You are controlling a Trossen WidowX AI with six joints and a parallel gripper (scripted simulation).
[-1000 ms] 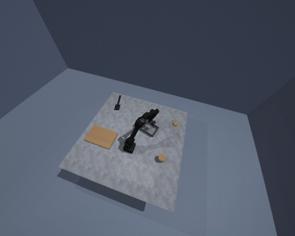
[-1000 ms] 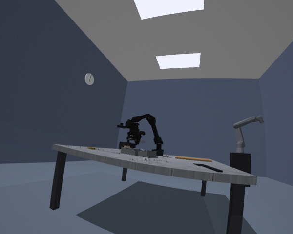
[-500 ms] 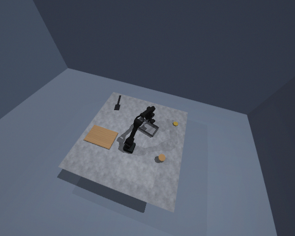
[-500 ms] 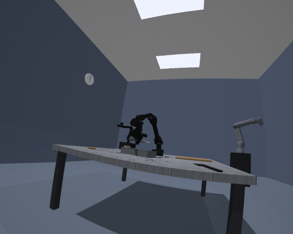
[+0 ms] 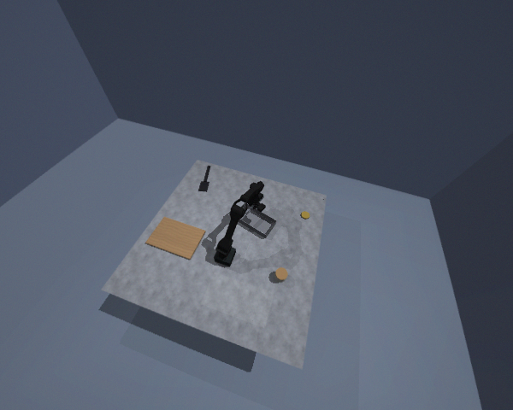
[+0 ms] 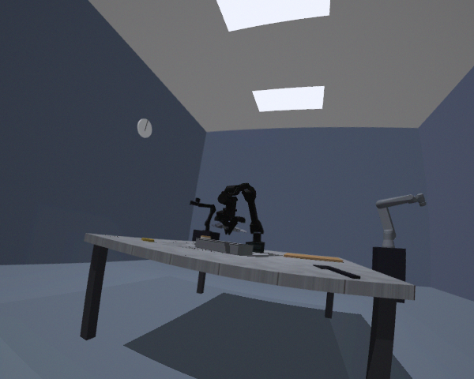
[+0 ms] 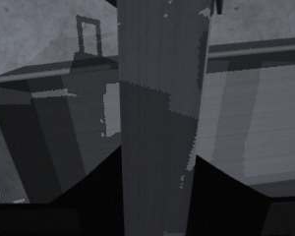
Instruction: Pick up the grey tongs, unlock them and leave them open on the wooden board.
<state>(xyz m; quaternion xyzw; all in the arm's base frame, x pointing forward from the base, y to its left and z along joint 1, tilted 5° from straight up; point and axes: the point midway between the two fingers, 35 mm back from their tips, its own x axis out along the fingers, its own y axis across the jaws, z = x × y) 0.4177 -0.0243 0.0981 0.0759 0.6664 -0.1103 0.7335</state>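
My gripper (image 6: pixel 229 230) (image 7: pixel 149 149) is shut on the grey tongs (image 6: pixel 240 230) (image 7: pixel 154 59) and holds them in the air above the roasting tin. In the exterior view the tongs look nearly level, with the right end a little lower. In the wrist view they run lengthwise between the black fingers. Which end is the tips, and whether the lock is on, I cannot tell. The grey roasting tin (image 5: pixel 270 230) (image 6: pixel 240 249) (image 7: pixel 270 50) stands on the table below. The wooden board (image 5: pixel 174 238) (image 6: pixel 313 257) lies on the other side of the arm's base, with nothing on it.
A black spatula (image 5: pixel 203 186) (image 6: pixel 339 271) lies near a table corner. A yellow disc (image 5: pixel 305 215) (image 6: pixel 148 239) lies near the edge beyond the tin. A round orange-brown block (image 5: pixel 281 273) stands on the table away from the board. Two other arms stand beyond the table in the exterior view.
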